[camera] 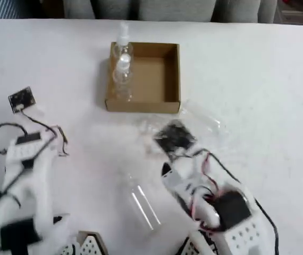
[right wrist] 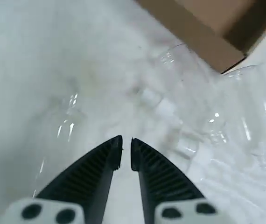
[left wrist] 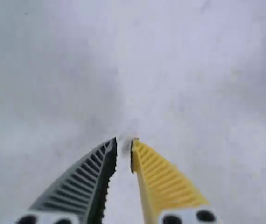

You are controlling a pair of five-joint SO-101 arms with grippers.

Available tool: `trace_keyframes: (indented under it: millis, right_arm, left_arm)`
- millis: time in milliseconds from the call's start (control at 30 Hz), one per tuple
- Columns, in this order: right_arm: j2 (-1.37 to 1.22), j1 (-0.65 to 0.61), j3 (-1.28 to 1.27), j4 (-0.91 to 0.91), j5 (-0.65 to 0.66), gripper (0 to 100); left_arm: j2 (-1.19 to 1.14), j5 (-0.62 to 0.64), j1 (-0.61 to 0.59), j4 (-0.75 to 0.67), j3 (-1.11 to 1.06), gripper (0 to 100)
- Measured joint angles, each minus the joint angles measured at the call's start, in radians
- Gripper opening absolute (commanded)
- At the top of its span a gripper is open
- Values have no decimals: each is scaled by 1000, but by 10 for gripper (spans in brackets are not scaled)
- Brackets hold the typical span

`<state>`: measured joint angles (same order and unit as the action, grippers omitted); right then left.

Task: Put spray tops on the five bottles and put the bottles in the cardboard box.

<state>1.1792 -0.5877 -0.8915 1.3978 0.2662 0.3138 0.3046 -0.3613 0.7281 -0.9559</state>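
Right gripper (right wrist: pixel 126 151) clenched on nothing, low over loose clear bottles (right wrist: pixel 189 116) just beside a corner of the cardboard box (camera: pixel 141 104). Left gripper (left wrist: pixel 123 145) closed too, empty, above bare table (left wrist: pixel 53 70). Two topped bottles (camera: pixel 123 66) sit in the box. Risk: the closed right gripper could nudge the round bottles and roll them away.

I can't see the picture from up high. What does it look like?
A cardboard box sits on a white table with two spray-topped bottles inside, along its left wall. Nearer, one clear bottle lies on the table between the left arm and the right arm.
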Motion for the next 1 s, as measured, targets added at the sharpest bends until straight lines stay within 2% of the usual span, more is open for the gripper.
trace_keyframes:
  millis: [133, 367, 667, 1000]
  right_arm:
    - [-207, -121, 54, 26, -29, 46]
    - [-526, -281, 57, -48, -207, 276]
    - [-761, -437, 91, -172, -232, 284]
    - [-816, -476, 86, -215, -287, 284]
  left_arm:
    - [-216, 0, -38, -5, 133, 68]
    - [-338, 2, -48, 64, 259, 68]
    - [-338, 2, -48, 72, 264, 68]
    - [-338, 2, -48, 72, 264, 68]
